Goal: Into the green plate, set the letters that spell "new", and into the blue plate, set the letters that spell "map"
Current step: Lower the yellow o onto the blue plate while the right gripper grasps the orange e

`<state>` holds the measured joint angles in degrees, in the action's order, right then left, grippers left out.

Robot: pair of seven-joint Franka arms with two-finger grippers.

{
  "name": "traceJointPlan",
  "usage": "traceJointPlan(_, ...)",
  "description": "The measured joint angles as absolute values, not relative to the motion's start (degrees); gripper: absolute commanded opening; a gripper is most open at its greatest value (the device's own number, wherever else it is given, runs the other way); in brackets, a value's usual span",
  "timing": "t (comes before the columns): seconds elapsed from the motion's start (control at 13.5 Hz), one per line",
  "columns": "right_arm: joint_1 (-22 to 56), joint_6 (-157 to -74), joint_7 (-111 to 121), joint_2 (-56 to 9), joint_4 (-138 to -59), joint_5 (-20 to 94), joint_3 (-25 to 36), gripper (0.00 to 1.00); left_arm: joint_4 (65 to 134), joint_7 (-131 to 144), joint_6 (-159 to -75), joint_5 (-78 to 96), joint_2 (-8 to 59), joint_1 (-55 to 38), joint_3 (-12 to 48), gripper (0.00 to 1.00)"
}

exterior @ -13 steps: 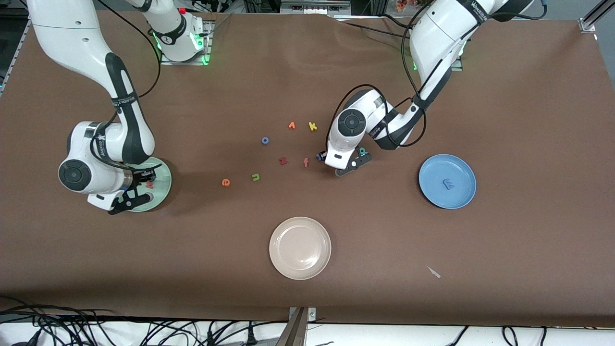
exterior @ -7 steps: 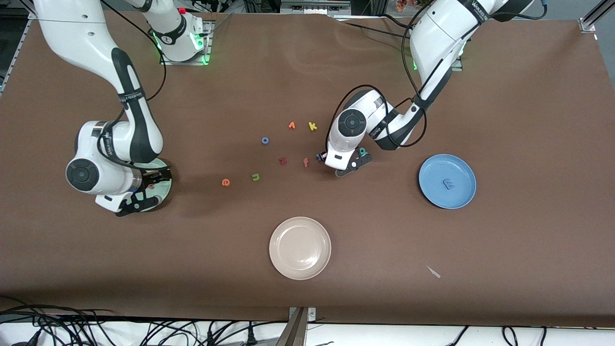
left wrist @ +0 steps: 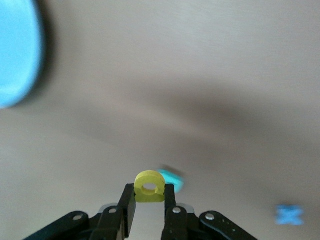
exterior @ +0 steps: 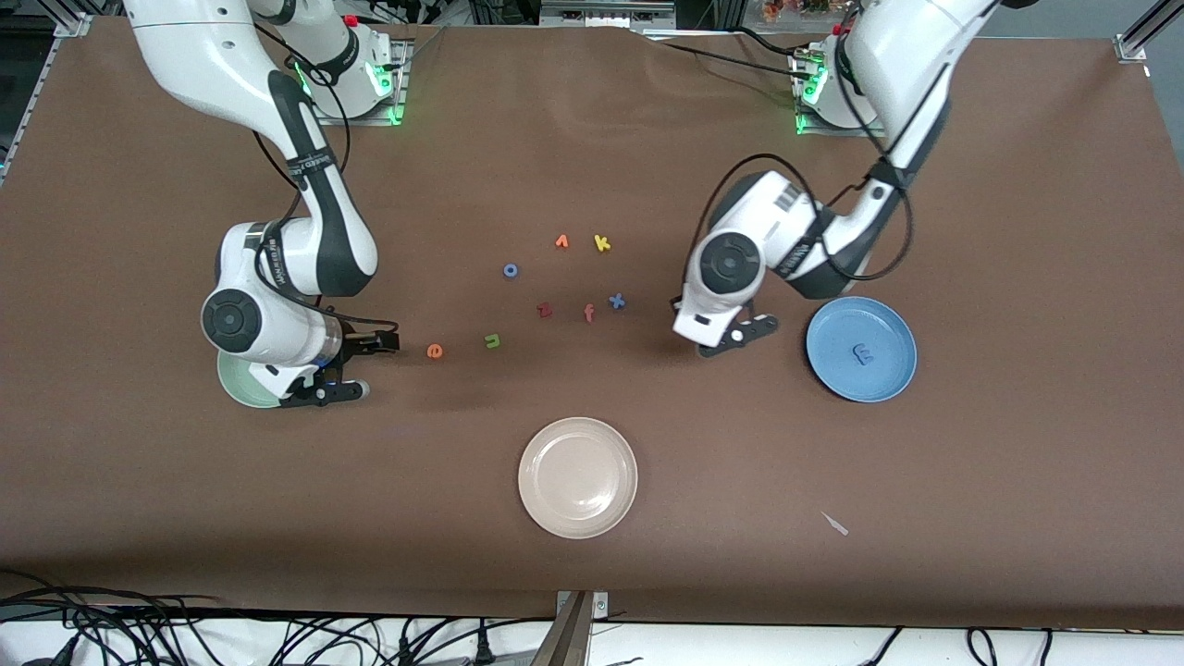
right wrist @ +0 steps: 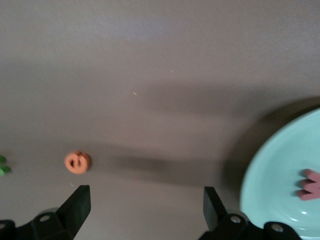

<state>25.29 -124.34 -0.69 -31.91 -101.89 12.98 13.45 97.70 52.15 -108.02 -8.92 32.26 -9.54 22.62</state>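
While both arms hang over the brown table, the plates are the biggest things on it. The blue plate sits toward the left arm's end with the light-blue m lying in it. The green plate sits toward the right arm's end, mostly hidden under the right arm, and the right wrist view shows the pinkish-red w resting inside it. A cream-white plate sits nearer the front camera, between the two.

The left gripper hovers over bare table just beside the blue plate, pinching the yellow a between its fingertips. The teal p shows on the table just past it in that wrist view, pretty blurry.

The right gripper is up over the table at the green plate's edge, jaws spread wide, nothing in them.

Loose letters in the middle: the orange e and the olive-green n lie closest to the right gripper, then the dark-red z, orange f, blue x, yellow k and a blue o.
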Motion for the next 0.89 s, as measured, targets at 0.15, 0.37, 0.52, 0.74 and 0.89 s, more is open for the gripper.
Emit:
traceJointPlan(0.15, 27.7, -127.6, -6.7, -32.1, -102.9, 13.1, 13.3, 1.00, 97.7, 41.5, -104.6, -11.6, 31.7, -5.1, 22.4, 0.00)
traceJointPlan(0.37, 31.3, -132.9, -14.1, -32.2, -105.9, 13.1, 13.3, 1.00, 97.8, 29.6, -103.3, -14.7, 31.7, 1.3, 22.3, 0.00)
traceJointPlan(0.52, 32.2, -137.0, -15.5, -32.4, -108.3, 13.1, 13.3, 1.00, 98.1, 22.4, -103.3, -15.7, 31.8, 5.1, 22.3, 0.00)
traceJointPlan(0.74, 32.6, -139.8, -15.6, -32.6, -110.1, 13.2, 13.1, 1.00, 99.0, 14.9, -105.6, -15.7, 33.0, 10.4, 22.2, 0.30)
traceJointPlan(0.89, 32.8, -141.4, -15.7, -33.0, -110.4, 13.7, 12.6, 0.99, 99.4, 14.2, -107.3, -15.7, 34.8, 11.4, 22.2, 0.88)
